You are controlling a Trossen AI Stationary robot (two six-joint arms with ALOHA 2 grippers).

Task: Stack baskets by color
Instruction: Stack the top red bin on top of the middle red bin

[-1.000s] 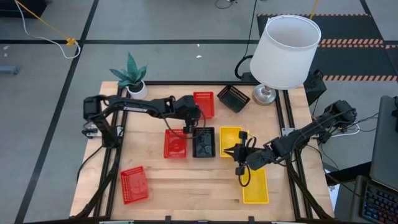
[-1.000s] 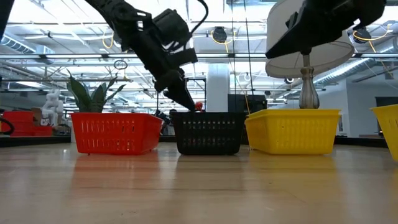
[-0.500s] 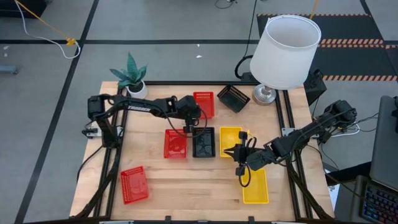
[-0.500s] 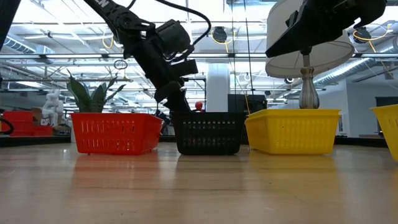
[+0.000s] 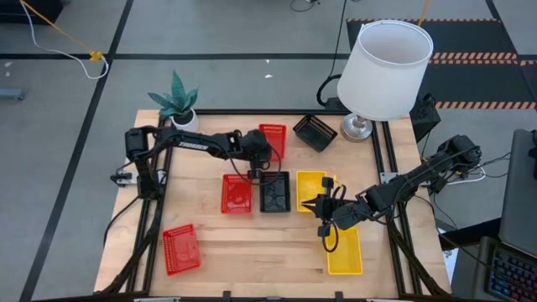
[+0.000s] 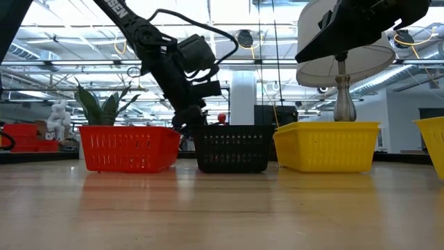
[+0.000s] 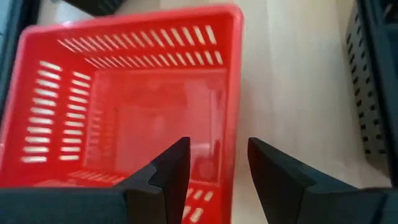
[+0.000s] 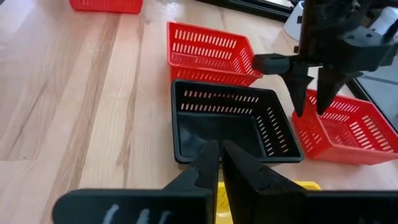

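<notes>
The left gripper (image 5: pixel 254 174), fingers spread, hangs above the rim of a red plastic mesh basket (image 5: pixel 274 140) at twelve o'clock on the wooden table (image 5: pixel 260 252). The right gripper (image 5: pixel 307 204), pressed together, waits at three o'clock.

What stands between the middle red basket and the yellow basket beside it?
A black basket stands between the red basket and the yellow basket, seen in the high view.

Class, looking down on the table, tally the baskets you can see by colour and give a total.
Red mesh plastic baskets: 3
Black mesh plastic baskets: 2
Yellow mesh plastic baskets: 2
Total: 7 seen; nested ones may hide.
</notes>
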